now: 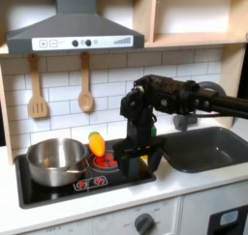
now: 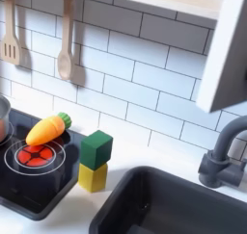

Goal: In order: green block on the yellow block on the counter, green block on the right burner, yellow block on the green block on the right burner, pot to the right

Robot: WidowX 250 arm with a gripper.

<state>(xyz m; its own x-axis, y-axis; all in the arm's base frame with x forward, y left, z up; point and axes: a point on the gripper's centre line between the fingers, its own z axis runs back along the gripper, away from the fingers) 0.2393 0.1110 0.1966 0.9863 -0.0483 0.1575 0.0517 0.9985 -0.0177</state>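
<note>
While the green block (image 2: 96, 147) sits right on top of the yellow block (image 2: 93, 177) on the pale surface (image 2: 68, 211), low in the middle of the second exterior view, the first step looks done. Both blocks stand just beside the black hob, near the right burner (image 2: 37, 157) with its red rings, which lies at the second exterior view's lower left. An orange toy carrot (image 2: 48, 128) rests at the far edge of that burner. In the first exterior view the black arm comes in from the right, and its claw (image 1: 136, 152) hangs low in the middle of the frame, over the hob's right edge. The claw is open, though it is dark and small. The shiny pot (image 1: 56, 161) sits at the first exterior view's lower left. I think the next job is to lift the green block off and set it on the right burner. The claw must pinch only the top block and not knock the yellow one, and it must miss the carrot.
</note>
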